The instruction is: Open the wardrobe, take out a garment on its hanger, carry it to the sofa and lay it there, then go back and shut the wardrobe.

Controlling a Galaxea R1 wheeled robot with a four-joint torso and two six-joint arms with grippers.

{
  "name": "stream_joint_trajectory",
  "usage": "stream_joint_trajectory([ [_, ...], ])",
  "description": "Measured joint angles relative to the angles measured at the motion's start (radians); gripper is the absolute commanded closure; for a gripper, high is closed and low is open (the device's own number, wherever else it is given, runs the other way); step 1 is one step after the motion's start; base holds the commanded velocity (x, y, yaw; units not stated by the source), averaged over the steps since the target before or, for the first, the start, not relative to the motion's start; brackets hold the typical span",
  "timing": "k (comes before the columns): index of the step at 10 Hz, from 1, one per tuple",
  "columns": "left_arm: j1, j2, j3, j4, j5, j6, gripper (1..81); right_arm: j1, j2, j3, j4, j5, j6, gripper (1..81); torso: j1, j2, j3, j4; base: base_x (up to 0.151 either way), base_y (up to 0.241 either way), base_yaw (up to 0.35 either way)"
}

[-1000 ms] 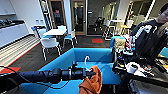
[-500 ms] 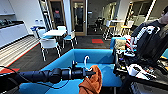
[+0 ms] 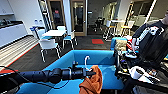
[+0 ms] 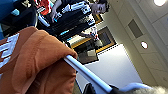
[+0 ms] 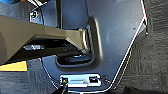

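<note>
We find the left arm reaching in horizontally across the head view, its left gripper point(image 3: 91, 73) closed on the hanger point(image 3: 86, 60), whose white hook curves up just above the fingers. The garment point(image 3: 92, 82) hangs orange and bunched from that hanger, directly below the gripper and in front of the sofa point(image 3: 100, 58). The sofa's blue seat and low back lie just beyond the garment; the garment is not resting on the cushions. In the left wrist view the garment point(image 4: 35, 65) shows a white mark, with the hanger's white bar point(image 4: 85, 73) emerging from its fold. A person point(image 3: 153, 41) in a dark top stands to the right, beside the sofa's end. A white table point(image 3: 54, 33) with white-framed chairs point(image 3: 48, 45) stands well beyond the sofa. The right gripper's fingers are open.
</note>
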Motion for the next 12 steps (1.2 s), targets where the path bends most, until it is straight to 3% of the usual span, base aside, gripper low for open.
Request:
stream_joint_trajectory([
  [7, -0.001, 0.009, -0.001, 0.001, 0.0, 0.001, 81.1, -0.006, 0.0, 0.0, 0.0, 0.0, 0.0, 1.0, 0.0, 0.001, 0.0, 0.0, 0.014, 0.0, 0.0],
  [12, -0.061, 0.156, -0.187, 0.0, 0.001, -0.024, 81.1, 0.004, 0.005, 0.001, 0.001, 0.001, 0.0, 1.0, 0.001, 0.001, 0.0, 0.0, 0.0, 0.0, 0.0],
])
